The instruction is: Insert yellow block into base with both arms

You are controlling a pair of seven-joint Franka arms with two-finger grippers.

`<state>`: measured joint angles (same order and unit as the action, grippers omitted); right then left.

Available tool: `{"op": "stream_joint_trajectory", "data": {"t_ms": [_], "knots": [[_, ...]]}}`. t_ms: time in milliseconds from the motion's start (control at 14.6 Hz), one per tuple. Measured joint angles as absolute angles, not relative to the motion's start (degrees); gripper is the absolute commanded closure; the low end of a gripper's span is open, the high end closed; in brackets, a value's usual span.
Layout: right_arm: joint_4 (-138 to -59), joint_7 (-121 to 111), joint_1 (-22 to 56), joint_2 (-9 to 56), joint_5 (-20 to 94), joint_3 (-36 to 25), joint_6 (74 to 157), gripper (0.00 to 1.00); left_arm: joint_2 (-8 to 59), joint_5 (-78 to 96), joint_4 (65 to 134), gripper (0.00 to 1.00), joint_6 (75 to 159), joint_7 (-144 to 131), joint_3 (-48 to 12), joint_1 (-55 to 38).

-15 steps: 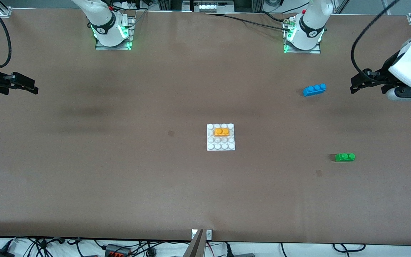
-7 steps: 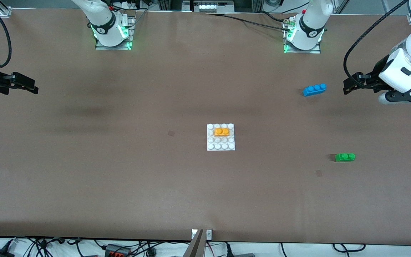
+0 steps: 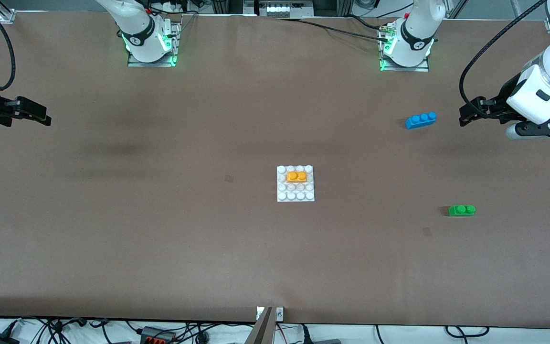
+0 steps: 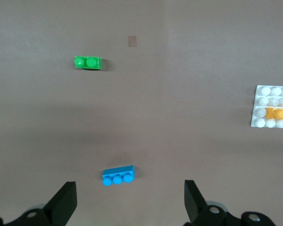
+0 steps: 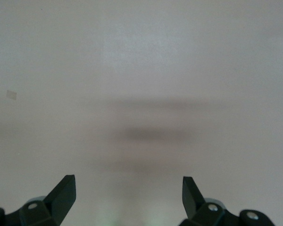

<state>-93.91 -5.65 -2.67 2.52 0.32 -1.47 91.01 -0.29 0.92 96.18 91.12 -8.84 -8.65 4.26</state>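
A: Where is the small orange-yellow two-stud plastic brick [image 3: 297,176]?

B: It sits on the flat square white studded plastic plate [image 3: 295,197], in the second row of studs from the plate's edge farthest from the front camera, over the two middle columns. It lies flat and level with the grid. The left wrist view shows the same brick [image 4: 279,113] seated between white stud rows of the plate [image 4: 260,123].

A: And the grippers?

B: Neither touches the plate. The left gripper [image 3: 468,115] hangs over bare table toward the left arm's end, well apart from the plate, its fingers [image 4: 63,201] spread wide with nothing between them. The right gripper [image 3: 41,114] hangs over the right arm's end, also well apart from the plate, fingers [image 5: 62,190] wide and empty.

A: Other bricks?

B: A long blue three-stud brick [image 3: 420,119] lies farther from the front camera than the plate, toward the left arm's end. A green two-stud brick [image 3: 461,210] lies nearer to that camera than the plate, toward that same end.
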Motion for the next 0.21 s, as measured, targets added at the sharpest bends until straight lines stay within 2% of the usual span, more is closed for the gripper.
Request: {"op": "stream_joint_trajectory", "data": {"t_ms": [205], "knots": [[-93.9, -3.8, -2.1, 2.4, -0.8, -1.5, 92.0, 0.00, -0.3, 2.0, 96.2, 0.00, 91.1, -8.8, -8.6, 4.3]]}}
